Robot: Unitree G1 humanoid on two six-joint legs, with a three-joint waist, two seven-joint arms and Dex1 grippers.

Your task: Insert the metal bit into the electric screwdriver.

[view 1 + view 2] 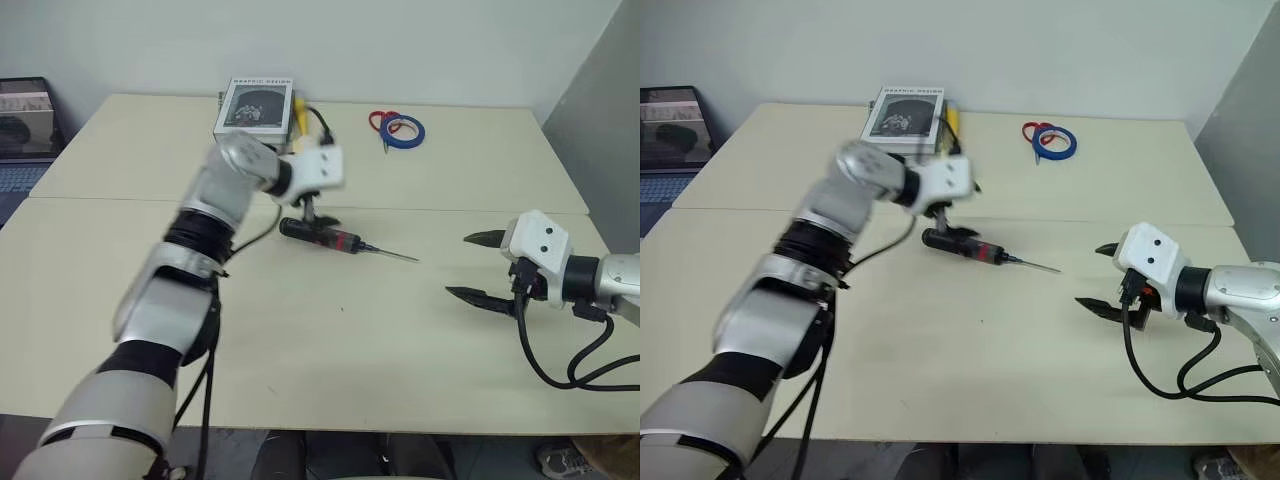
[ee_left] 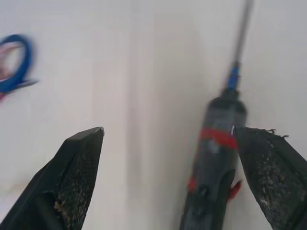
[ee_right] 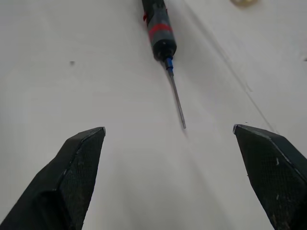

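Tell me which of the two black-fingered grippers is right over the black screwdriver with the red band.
The left gripper, open over the black pen-shaped screwdriver with the thin metal bit in its tip. The right gripper, also open, hovers apart beyond the bit's end.

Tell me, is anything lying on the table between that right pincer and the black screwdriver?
Nothing visible does. The right pincer stands open, and only bare table lies between it and the electric screwdriver. The metal bit already sticks out of the screwdriver's tip, pointing toward that pincer.
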